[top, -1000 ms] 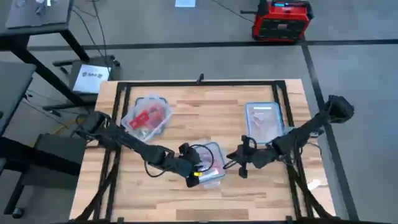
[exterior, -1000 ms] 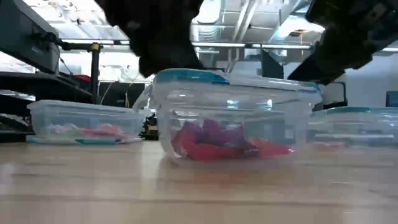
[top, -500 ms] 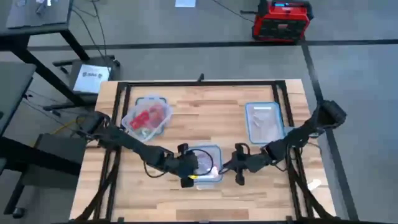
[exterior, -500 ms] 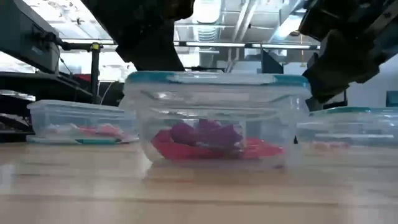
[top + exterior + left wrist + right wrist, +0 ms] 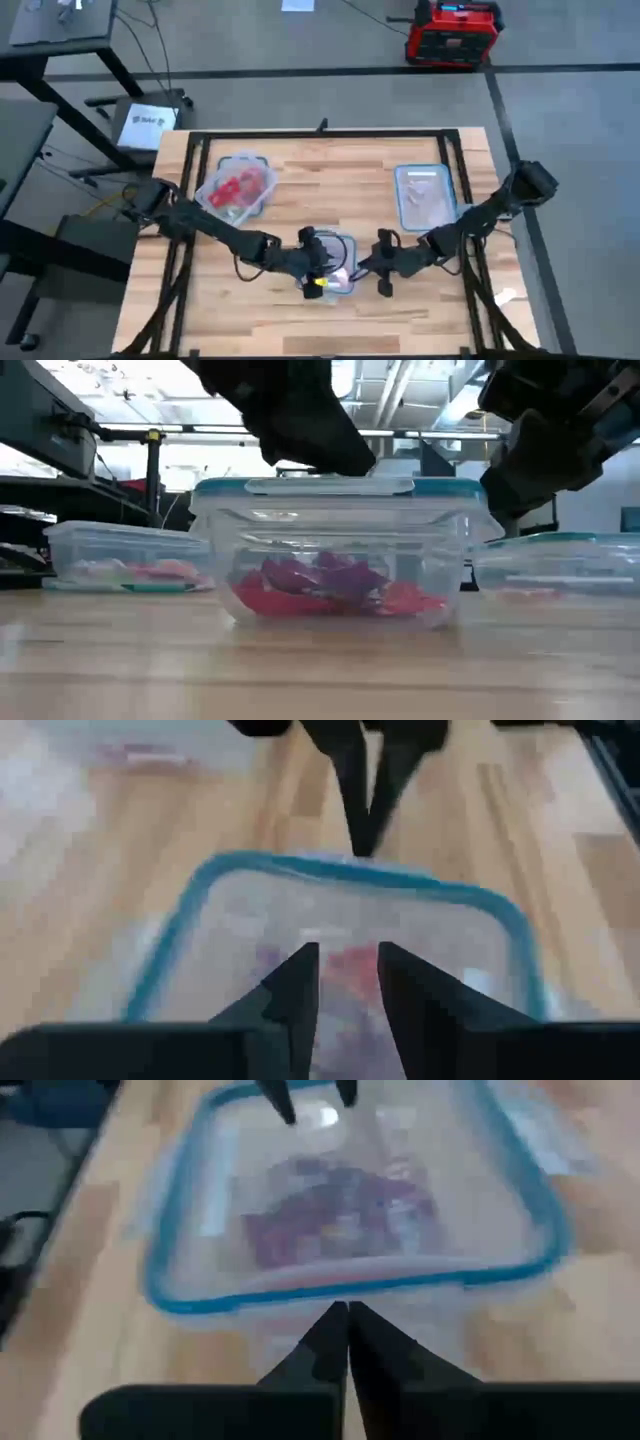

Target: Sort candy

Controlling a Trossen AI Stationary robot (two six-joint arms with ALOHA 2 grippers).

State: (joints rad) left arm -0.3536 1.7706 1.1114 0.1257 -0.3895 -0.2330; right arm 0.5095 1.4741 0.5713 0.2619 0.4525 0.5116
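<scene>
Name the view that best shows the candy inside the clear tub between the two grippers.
Low view: red and purple wrapped candy shows side-on through the clear tub. Both wrist views blur it; the high view hides it.

We see the candy (image 5: 335, 588) in three lots. One lot, shiny red and purple wrapped pieces, lies heaped on the bottom of the clear tub (image 5: 340, 550) at the near middle of the desk (image 5: 300, 200). A second lot, mostly red (image 5: 238, 188), fills the tub at far left (image 5: 262, 170). A third, pale pink (image 5: 425, 200), lies flat in the tub at far right (image 5: 400, 195). Single pieces are too blurred to count.
</scene>
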